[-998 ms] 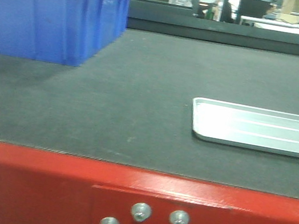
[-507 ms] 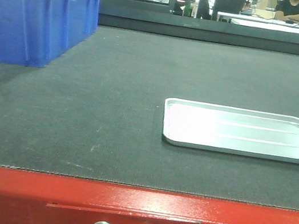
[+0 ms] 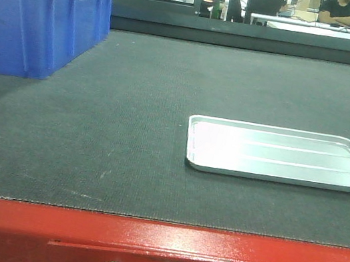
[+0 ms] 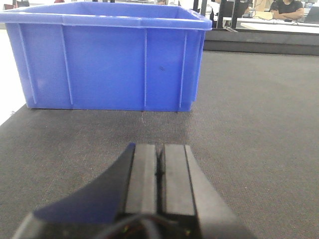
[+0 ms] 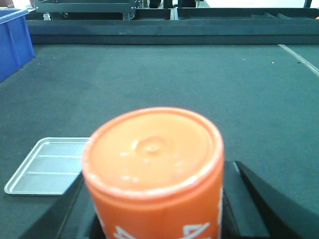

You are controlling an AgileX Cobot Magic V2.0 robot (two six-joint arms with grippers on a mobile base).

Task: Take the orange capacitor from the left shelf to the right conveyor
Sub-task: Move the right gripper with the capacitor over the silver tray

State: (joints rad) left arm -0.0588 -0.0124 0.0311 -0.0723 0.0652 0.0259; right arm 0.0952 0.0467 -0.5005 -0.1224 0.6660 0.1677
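- Front view has shifted since a second ago: the silver tray [image 3: 285,157] and blue bin [image 3: 32,17] sit further left in frame and the red front edge [image 3: 207,259] lower. The base looks squared up at the right conveyor [image 3: 128,129].
- Right gripper [image 5: 159,199] is clamped on the orange capacitor [image 5: 152,159], flat top facing the wrist camera.
- Left shelf is out of view, so the pick looks done.
- Tray lies ahead-left of that gripper, with bare belt straight ahead.
- Left gripper [image 4: 159,169] has its pads pressed together, empty, with the bin ahead of it.
- Remaining, by my read: lower and release onto the belt.
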